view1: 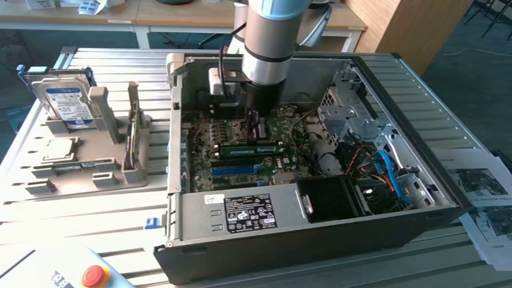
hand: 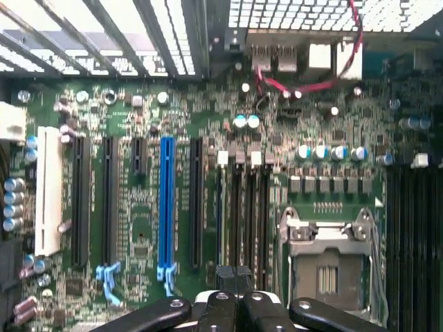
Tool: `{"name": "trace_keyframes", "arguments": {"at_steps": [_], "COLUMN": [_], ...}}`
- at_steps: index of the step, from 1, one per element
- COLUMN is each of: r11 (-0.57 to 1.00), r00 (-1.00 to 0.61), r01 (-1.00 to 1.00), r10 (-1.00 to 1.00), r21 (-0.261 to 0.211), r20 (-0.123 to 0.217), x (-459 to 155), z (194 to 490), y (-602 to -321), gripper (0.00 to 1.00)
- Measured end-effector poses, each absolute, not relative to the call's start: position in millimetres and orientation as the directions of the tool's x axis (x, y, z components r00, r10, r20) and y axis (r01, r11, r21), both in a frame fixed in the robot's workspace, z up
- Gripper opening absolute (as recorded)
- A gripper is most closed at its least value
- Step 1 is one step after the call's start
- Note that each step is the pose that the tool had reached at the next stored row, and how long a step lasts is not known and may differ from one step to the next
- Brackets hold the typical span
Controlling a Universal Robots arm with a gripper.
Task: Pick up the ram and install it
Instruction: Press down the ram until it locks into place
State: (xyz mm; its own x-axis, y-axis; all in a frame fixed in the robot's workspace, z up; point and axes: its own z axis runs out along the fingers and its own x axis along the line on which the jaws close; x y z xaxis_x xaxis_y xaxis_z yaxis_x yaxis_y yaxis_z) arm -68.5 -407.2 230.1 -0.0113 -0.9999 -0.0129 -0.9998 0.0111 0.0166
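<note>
The ram [view1: 248, 148], a green stick with a white label, stands on its long edge in a memory slot of the motherboard [view1: 240, 129] inside the open computer case. My gripper [view1: 258, 133] hangs straight above it with its dark fingers shut, and the tips reach down to the stick's top edge. Whether they touch it I cannot tell. In the wrist view the shut fingers [hand: 220, 304] of the gripper [hand: 235, 287] hover over the row of black memory slots [hand: 246, 221], beside the processor socket [hand: 325, 259].
The case walls [view1: 320, 237] enclose the arm. The power supply [view1: 240, 213] is at the front, and the drive cage [view1: 352, 114] and blue cables [view1: 392, 174] are at the exterior view's right. A grey parts holder [view1: 88, 162] with a hard drive [view1: 66, 102] stands on the exterior view's left. A blue slot [hand: 166, 200] lies near the memory slots.
</note>
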Motion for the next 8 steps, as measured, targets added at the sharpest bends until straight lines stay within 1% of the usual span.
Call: {"name": "trace_keyframes", "arguments": {"at_steps": [8], "r11": [0.011], "r00": [-0.011], "r01": [-1.0], "r10": [-1.0], "r21": [0.016], "r20": [-0.013], "x": [-77.8], "z": [230.1], "y": [-406.9], "gripper": [0.1]}}
